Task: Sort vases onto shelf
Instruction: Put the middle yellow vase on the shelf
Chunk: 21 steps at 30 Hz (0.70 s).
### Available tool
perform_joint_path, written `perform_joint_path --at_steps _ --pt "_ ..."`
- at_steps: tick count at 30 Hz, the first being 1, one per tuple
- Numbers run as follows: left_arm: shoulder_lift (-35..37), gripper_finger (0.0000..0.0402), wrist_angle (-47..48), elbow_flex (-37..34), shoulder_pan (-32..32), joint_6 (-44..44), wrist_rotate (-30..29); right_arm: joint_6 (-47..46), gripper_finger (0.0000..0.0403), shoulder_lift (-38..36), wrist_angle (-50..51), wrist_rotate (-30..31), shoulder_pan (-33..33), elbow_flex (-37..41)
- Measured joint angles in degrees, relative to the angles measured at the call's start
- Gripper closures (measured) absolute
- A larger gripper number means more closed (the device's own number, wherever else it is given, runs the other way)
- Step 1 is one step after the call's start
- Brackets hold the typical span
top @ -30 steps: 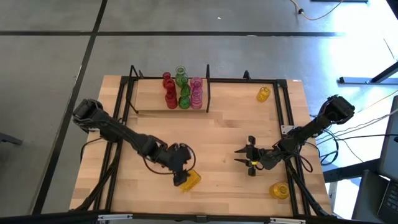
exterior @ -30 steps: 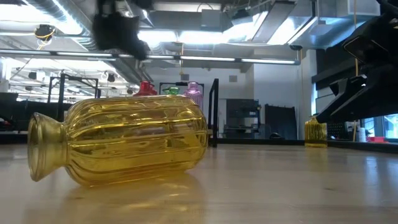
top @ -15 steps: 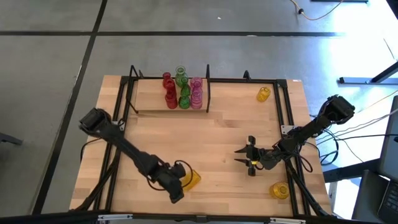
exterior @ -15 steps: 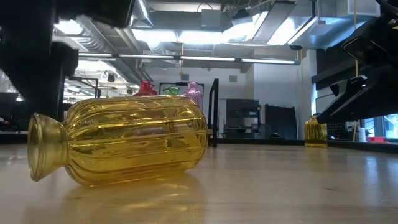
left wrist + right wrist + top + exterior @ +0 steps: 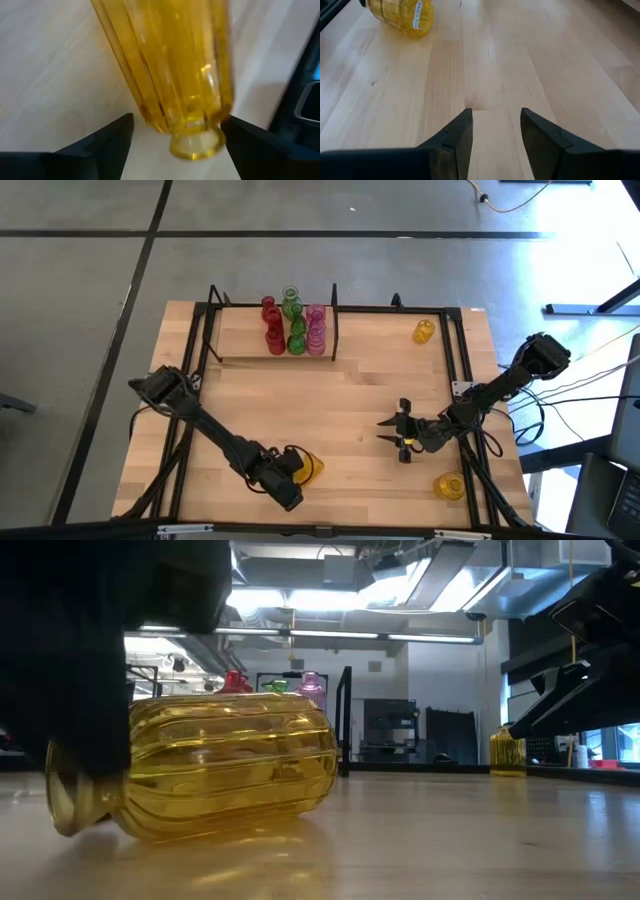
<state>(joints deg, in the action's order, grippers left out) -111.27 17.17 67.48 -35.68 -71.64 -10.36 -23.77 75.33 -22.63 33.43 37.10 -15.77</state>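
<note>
Nine vases [image 5: 296, 325] — three yellow, two red, two green, two pink (six on the shelf [image 5: 237, 338]).

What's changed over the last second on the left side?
The left gripper swung round and came down over the neck end of the lying yellow vase, fingers open either side of its neck, not yet closed. The vase barely shifted. The right gripper and the shelf vases stayed put.

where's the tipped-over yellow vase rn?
High view: the yellow vase lies on its side on the table's near edge, left of centre, its neck between the open left pincer fingers, not yet gripped.
</note>
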Motion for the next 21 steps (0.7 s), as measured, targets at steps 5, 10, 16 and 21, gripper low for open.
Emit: perform_joint_path --at_steps 5,10,16,21 --pt "-0.74 0.0119 -0.07 0.11 -0.28 0.47 -2.34 0.02 0.0253 0.0 0.02 0.04 0.0 0.0" --pt "-0.86 0.0155 0.11 0.09 -0.39 1.66 -4.44 0.02 0.0253 0.0 0.05 0.06 0.0 -0.02" --pt "-0.72 0.0202 0.46 -0.02 -0.34 3.23 -5.39 0.02 0.0253 0.0 0.02 0.08 0.0 -0.02" --pt "0.01 0.0226 0.36 -0.03 -0.33 4.85 -5.68 0.04 0.0253 0.0 -0.36 0.11 0.0 -0.02"
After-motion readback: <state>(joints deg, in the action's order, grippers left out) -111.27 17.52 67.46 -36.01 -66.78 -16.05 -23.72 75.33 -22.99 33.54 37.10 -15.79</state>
